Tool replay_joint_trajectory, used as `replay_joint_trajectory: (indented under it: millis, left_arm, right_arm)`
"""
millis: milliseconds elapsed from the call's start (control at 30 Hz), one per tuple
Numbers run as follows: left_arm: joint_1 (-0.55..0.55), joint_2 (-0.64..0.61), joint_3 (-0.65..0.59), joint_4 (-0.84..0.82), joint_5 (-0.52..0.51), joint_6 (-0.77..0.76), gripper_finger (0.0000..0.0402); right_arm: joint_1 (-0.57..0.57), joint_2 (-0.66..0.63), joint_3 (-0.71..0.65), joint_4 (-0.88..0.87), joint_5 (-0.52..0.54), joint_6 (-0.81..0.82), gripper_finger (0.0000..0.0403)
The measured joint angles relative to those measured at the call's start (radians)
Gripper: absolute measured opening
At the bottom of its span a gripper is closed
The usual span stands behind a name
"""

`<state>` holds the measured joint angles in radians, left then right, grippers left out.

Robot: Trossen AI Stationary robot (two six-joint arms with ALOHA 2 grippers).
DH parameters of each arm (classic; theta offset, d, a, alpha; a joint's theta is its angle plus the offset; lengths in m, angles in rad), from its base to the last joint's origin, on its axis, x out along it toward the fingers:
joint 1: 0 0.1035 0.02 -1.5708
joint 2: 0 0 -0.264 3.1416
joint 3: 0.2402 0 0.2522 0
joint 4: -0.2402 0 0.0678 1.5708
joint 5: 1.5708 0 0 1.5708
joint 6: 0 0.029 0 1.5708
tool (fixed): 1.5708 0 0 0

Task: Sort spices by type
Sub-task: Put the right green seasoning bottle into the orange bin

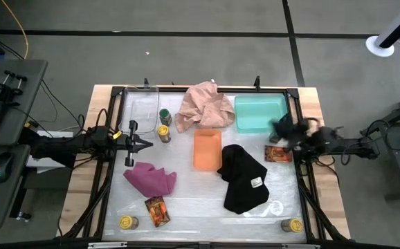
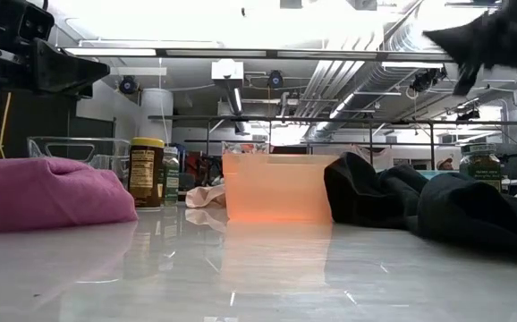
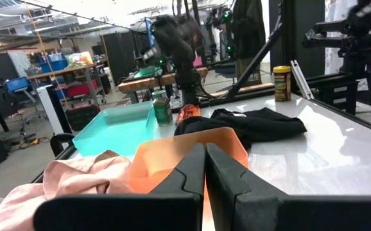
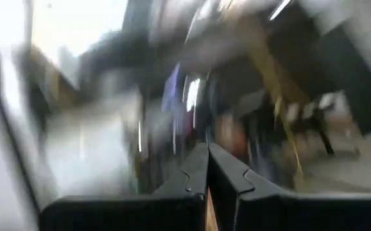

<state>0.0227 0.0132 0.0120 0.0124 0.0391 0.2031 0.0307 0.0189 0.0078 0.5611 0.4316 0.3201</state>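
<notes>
Two grippers, left gripper point(image 1: 147, 144) and right gripper point(image 1: 281, 128), are pressed together, empty; the rigid, smooth jar point(image 1: 164, 133) probably needs gripping around its body.

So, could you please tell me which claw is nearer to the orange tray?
The left claw, shut, is slightly nearer: it sits off the orange tray toward the left table edge. The right claw, also shut, hangs on the tray's far side, beside the teal tray.
</notes>
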Motion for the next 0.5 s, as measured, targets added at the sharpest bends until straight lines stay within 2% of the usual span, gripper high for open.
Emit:
replay_joint_trajectory:
  millis: [67,133,200,267,333,400,500]
  left_arm:
    - [0.0,0.0,0.0,0.0,0.0,0.0,0.0]
    - [0.0,0.0,0.0,0.0,0.0,0.0,0.0]
    - [0.0,0.0,0.0,0.0,0.0,0.0,0.0]
    - [0.0,0.0,0.0,0.0,0.0,0.0,0.0]
    - [0.0,0.0,0.0,0.0,0.0,0.0,0.0]
    - [0.0,0.0,0.0,0.0,0.0,0.0,0.0]
    - [0.0,0.0,0.0,0.0,0.0,0.0,0.0]
  right_arm:
    - [-0.001,0.0,0.0,0.208,0.164,0.083,0.0001]
    - [-0.01,0.0,0.002,0.339,0.293,0.115,0.0001]
    - [-0.027,0.002,0.021,0.334,0.342,0.12,0.0001]
    - [-0.049,0.016,0.056,0.285,0.316,0.133,0.0001]
    - [-0.073,0.048,0.103,0.185,0.23,0.15,0.0001]
    - [-0.095,0.094,0.194,-0.015,0.178,0.171,0.0001]
    - [-0.128,0.184,0.418,-0.614,0.177,0.258,0.0001]
